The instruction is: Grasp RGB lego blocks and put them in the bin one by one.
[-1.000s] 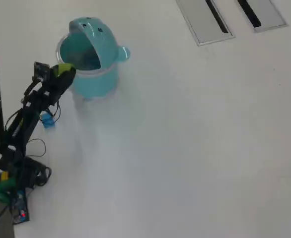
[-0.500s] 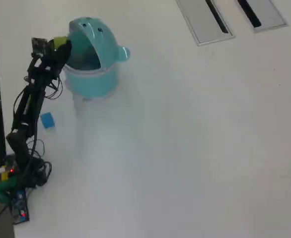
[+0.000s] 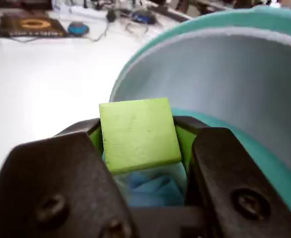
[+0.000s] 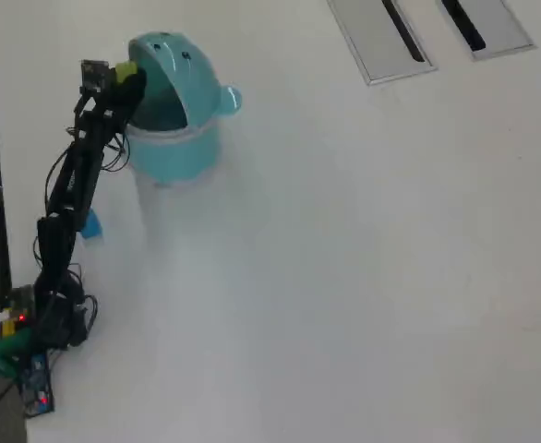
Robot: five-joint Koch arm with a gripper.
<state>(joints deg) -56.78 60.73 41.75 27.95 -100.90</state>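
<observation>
My gripper (image 3: 140, 141) is shut on the yellow-green lego block (image 3: 139, 134), which sits squeezed between the two dark jaws. Right behind it the light-teal bin (image 3: 225, 74) gapes open, its pale inner lid filling the wrist view. From overhead, the gripper (image 4: 128, 76) holds the yellow-green block (image 4: 124, 69) over the left rim of the bin (image 4: 174, 138). A blue lego block (image 4: 90, 224) lies on the table beside the arm, partly covered by it. No red block shows.
Two flat grey slotted panels (image 4: 381, 39) lie at the top right of the white table (image 4: 363, 258). The arm's base and cables (image 4: 30, 332) sit at the lower left. Clutter and cables (image 3: 76, 25) line the table's far edge in the wrist view.
The arm has stretched farther across the table and slightly right, carrying the yellow-green block from beside the bin's wall to its left rim. The blue block has not moved.
</observation>
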